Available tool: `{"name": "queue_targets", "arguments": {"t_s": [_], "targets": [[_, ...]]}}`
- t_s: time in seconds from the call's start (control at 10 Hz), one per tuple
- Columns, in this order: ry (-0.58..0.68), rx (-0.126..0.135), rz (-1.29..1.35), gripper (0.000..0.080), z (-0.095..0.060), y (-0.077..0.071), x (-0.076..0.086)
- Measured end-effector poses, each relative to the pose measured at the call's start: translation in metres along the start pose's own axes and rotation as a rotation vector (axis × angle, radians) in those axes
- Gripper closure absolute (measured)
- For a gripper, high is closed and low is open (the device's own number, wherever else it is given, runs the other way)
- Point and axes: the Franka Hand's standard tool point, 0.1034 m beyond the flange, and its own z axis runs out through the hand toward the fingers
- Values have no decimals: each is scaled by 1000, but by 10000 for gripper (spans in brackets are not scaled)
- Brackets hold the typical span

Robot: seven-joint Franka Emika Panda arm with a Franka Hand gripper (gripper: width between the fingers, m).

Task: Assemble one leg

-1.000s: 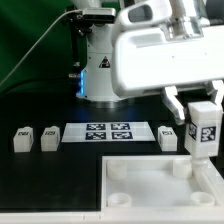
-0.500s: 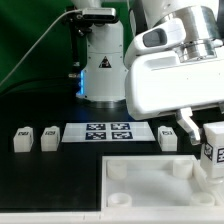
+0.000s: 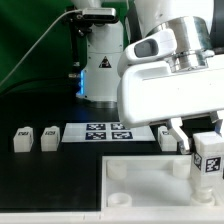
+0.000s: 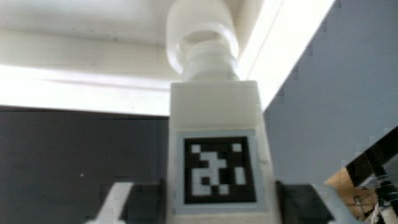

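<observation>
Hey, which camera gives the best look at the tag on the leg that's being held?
The wrist view: the leg fills much of the frame, its tag facing the camera, large and whole. The exterior view shows the leg small near its right edge, the tag tiny and less clear.

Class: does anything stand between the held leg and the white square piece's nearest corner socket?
Nothing visible does. The gripper holds the leg in its jaws right beside that socket, no part between.

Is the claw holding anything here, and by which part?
The claw holds the leg by its blocky tagged end, fingers on the two sides beside the tag face; the peg end points away.
</observation>
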Motion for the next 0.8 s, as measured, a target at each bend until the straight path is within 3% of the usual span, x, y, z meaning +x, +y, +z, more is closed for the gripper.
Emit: {"name": "queue_targets", "arguments": {"t_s": [0.5,0.8], "targets": [[9,-3,7,508,8,-1,-11],[18,-28,51,508,11,-1,-14]]}}
